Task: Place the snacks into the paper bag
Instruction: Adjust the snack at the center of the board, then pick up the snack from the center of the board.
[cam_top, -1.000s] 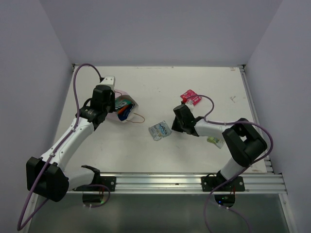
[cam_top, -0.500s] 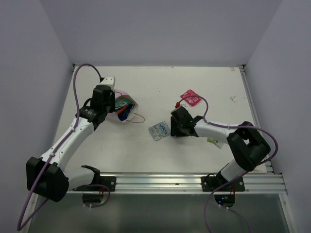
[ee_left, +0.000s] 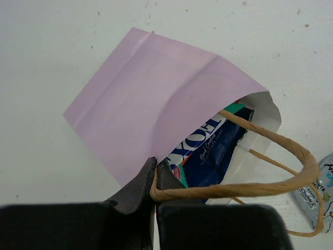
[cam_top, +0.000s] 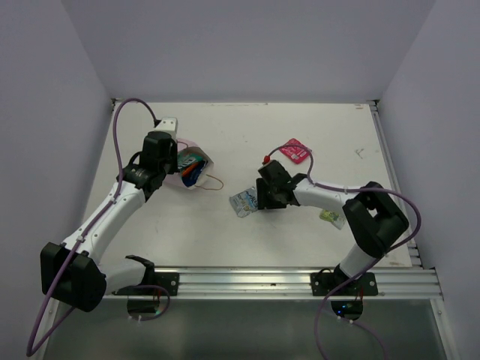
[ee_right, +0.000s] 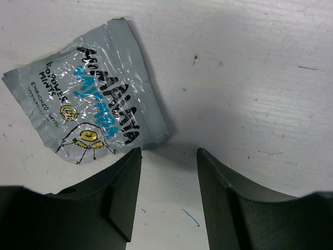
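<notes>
Our right jaws have shifted slightly; spread, they sit beside the crinkled silver-grey packet (ee_right: 86, 112), middle of the bench (cam_top: 247, 127). Our left jaws pinch the pink paper bag (ee_left: 151, 99), far left.

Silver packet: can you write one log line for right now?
left gripper: shut on paper bag | right gripper: open beside silver packet | status: packet not yet grasped
</notes>
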Available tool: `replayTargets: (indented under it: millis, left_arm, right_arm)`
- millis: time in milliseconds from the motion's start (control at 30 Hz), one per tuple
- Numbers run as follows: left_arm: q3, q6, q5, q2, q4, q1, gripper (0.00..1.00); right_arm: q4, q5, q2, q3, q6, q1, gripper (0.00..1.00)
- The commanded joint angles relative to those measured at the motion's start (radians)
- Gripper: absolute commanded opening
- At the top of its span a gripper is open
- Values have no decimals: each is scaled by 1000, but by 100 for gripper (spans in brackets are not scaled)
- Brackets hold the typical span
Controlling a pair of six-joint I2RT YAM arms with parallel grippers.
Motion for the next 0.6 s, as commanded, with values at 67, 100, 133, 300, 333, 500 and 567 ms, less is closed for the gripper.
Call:
replayTargets:
  millis: [67,100,133,300,333,500,567]
  left_arm:
    - [6,1,-8,-33,54,10,0]
    - [6,1,-9,-31,54,10,0]
    - [6,1,-9,-31,52,10,0]
    - [6,1,-8,-31,52,10,0]
    - [4,1,-8,-31,52,10,0]
    - [6,1,-6,-33,54,10,0]
    - [6,1,-8,-33,54,10,0]
  right_arm:
    - [-59,13,77,92,-45,27,52]
    - [-64,25,85,98,-48,34,52]
    - [-65,30,94,101,-48,39,52]
    - [-85,31,149,123,-50,48,50]
    - [-87,33,154,121,-53,48,49]
    - [-123,68,214,126,-66,48,42]
    - [-128,80,234,121,-71,50,35]
